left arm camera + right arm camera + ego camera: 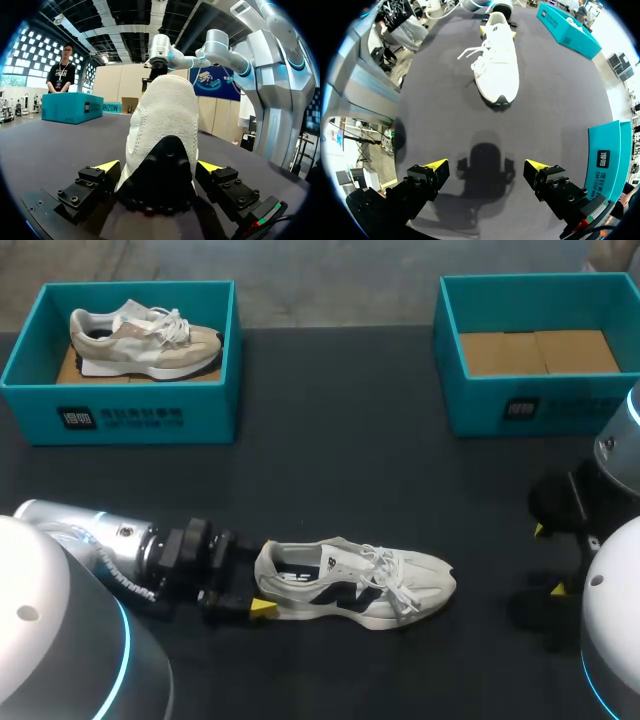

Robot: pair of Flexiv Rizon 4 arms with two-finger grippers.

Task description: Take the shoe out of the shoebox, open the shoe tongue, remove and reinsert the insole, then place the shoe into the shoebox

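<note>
Left gripper (159, 166) is open around the heel of the white shoe (355, 585), which sits on the table (330, 470) (toe toward my right arm). Right gripper (490, 164) hangs open above the table, well apart from the shoe.

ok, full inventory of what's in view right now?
white sneaker: 1, white with dark side logo, near middle of the table, on its sole, toe towards the right arm
beige sneaker: 1, beige and white, inside the far-left shoebox
shoeboxes: 2, teal, lids off, far left and far right of the table
cardboard liners: 2, brown, one on each box floor
table: 1, black
left arm: 1, silver, near left; jaws open around the white sneaker's heel
right arm: 1, silver, near right; jaws open, empty, above bare table
</note>
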